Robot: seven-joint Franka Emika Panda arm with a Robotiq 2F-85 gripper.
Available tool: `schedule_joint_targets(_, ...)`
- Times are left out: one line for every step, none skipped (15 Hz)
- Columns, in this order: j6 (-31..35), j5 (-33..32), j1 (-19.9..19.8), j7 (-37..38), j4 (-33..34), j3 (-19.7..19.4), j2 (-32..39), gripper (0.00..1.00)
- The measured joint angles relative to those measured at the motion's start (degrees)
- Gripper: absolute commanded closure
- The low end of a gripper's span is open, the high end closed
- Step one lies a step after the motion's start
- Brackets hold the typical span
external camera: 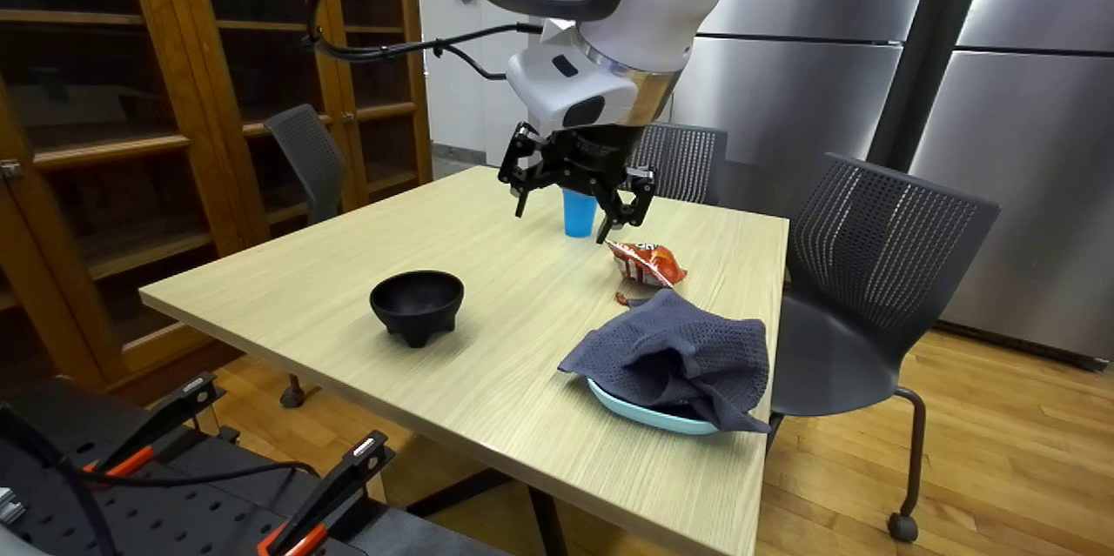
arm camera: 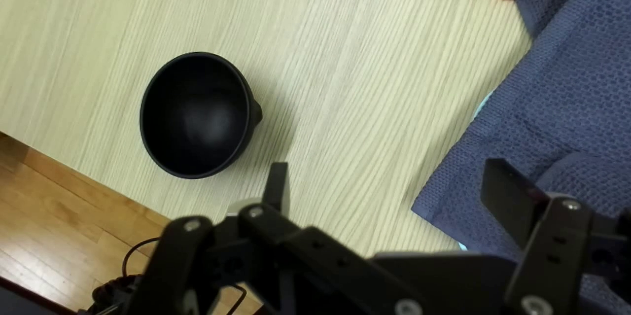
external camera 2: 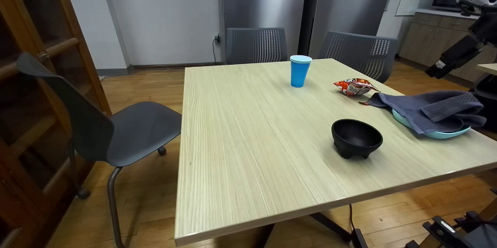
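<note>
My gripper [external camera: 561, 225] is open and empty, held above the table; it also shows at the right edge in an exterior view [external camera 2: 437, 70]. In the wrist view its fingers [arm camera: 387, 174] are wide apart, one over bare wood, one over a dark blue cloth [arm camera: 567, 108]. The cloth [external camera: 679, 347] lies crumpled over a light blue dish [external camera: 653, 418], hiding most of it. A black footed bowl [arm camera: 197, 115] stands upright and looks empty; it also shows in both exterior views [external camera: 416, 304] [external camera 2: 356, 137]. A red snack bag [external camera 2: 354, 86] lies behind the cloth. A blue cup [external camera 2: 299, 73] stands farther back.
The pale wooden table [external camera 2: 240, 143] has chairs around it [external camera: 879, 278] [external camera 2: 136, 131]. A wooden glass-door cabinet [external camera: 174, 147] and steel refrigerators [external camera: 801, 103] stand beyond. A black base with clamps [external camera: 331, 486] is near the table's front edge.
</note>
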Motion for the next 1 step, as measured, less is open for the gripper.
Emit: schedule_joint_targets(0.00, 0.00, 0.00, 0.00, 0.00, 0.00, 0.00, 0.00)
